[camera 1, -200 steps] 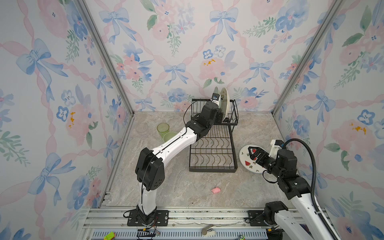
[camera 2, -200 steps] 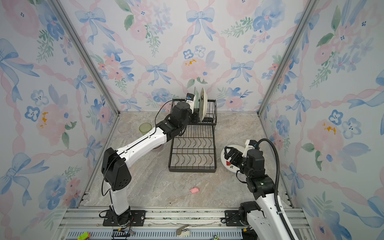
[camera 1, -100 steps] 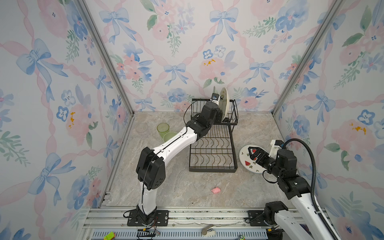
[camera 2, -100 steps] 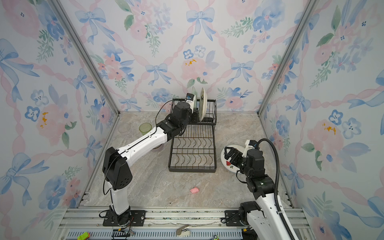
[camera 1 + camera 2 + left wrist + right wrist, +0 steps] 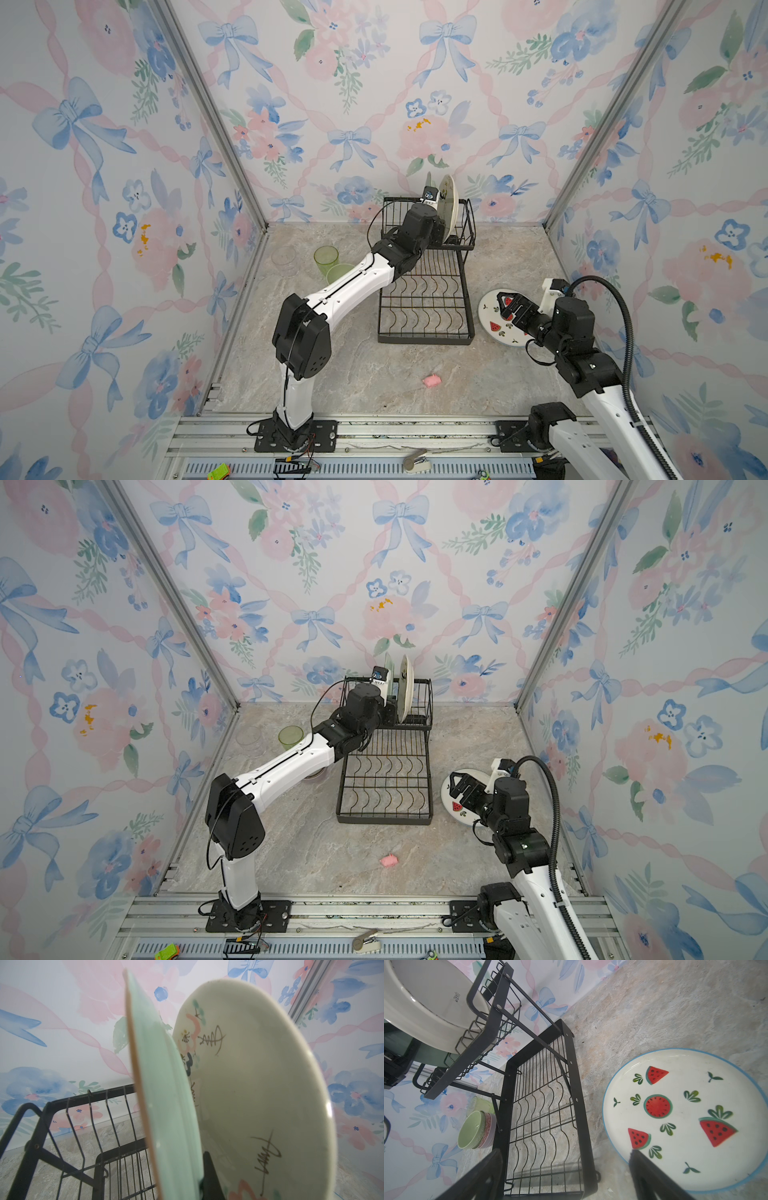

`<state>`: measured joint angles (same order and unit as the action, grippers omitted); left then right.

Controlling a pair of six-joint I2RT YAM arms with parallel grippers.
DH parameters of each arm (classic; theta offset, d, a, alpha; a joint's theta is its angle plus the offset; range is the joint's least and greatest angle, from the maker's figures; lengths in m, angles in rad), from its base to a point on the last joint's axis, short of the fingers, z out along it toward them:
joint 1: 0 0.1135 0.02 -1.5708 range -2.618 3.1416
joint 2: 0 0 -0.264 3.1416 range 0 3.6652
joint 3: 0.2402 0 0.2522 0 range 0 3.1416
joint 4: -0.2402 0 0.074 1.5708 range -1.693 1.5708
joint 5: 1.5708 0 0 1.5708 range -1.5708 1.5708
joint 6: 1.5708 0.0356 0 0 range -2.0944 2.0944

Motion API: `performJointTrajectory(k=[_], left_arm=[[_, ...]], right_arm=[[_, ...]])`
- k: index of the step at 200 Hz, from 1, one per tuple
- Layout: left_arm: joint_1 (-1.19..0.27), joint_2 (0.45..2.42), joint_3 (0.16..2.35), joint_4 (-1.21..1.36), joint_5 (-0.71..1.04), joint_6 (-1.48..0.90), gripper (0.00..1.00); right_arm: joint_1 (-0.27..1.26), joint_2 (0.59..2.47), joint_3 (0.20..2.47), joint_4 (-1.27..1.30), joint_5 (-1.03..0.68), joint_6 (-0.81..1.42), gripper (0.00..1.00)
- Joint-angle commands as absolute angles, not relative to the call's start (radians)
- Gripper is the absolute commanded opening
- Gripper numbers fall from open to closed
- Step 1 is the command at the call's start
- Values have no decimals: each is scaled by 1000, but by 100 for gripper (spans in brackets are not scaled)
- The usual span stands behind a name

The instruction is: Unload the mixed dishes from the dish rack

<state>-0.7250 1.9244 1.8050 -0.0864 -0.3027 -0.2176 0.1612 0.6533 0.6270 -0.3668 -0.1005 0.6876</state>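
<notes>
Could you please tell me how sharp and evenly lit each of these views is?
Left wrist view: the pale green plate and cream plate sit close, soft-edged, with a small glare spot on the cream rim. Right wrist view: the watermelon plate is crisp, while the right pincer shows only as dark, blurred fingers. Both top views: even light, faint shadows; the clear glass barely shows.

Both top views look down from high, facing the black wire dish rack (image 5: 426, 340); both wrist views share it close up.
</notes>
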Motion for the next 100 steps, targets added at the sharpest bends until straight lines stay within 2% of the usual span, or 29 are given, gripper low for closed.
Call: performJointTrajectory(k=[1,100], left_arm=[[-716,1908,1838,-85,-355,-196,0],[-725,1867,1854,-78,-387,-155,0]], right_arm=[[172,662,673,-394,-86,675,97],[172,693,680,-385,-90,680,97]])
